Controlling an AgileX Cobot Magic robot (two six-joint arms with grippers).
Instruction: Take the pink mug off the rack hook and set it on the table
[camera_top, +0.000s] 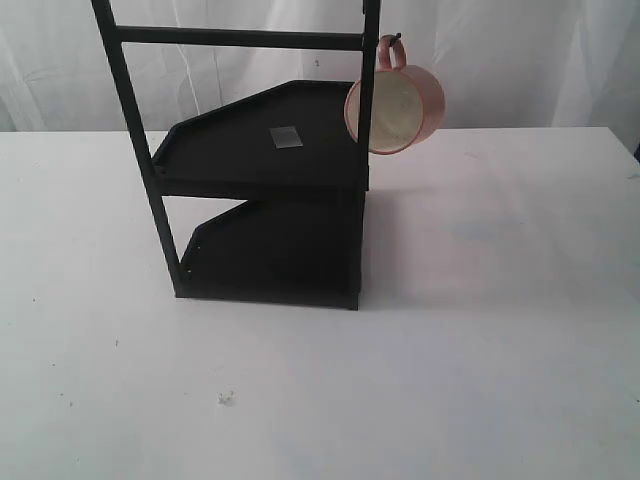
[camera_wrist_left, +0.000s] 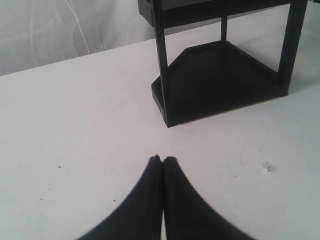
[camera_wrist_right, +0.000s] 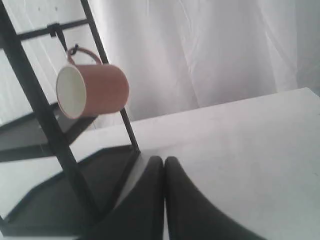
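Observation:
The pink mug (camera_top: 400, 108) hangs by its loop handle from the rack hook (camera_top: 396, 40) on the right upright of the black two-shelf rack (camera_top: 262, 150), its cream inside facing the exterior camera. From the right wrist the mug (camera_wrist_right: 95, 90) shows up and ahead, hooked at its handle (camera_wrist_right: 75, 49). My right gripper (camera_wrist_right: 164, 161) is shut and empty, high over the white table (camera_wrist_right: 240, 140), well short of the mug. My left gripper (camera_wrist_left: 162, 160) is shut and empty above the table (camera_wrist_left: 75, 125), in front of the rack (camera_wrist_left: 220, 75). Neither gripper shows in the exterior view.
A small grey tag (camera_top: 285, 137) lies on the rack's upper shelf. A tiny white crumb (camera_top: 227, 398) sits on the table before the rack, and shows as a crumb (camera_wrist_left: 265, 168) from the left wrist. A white curtain (camera_top: 520, 60) hangs behind the table.

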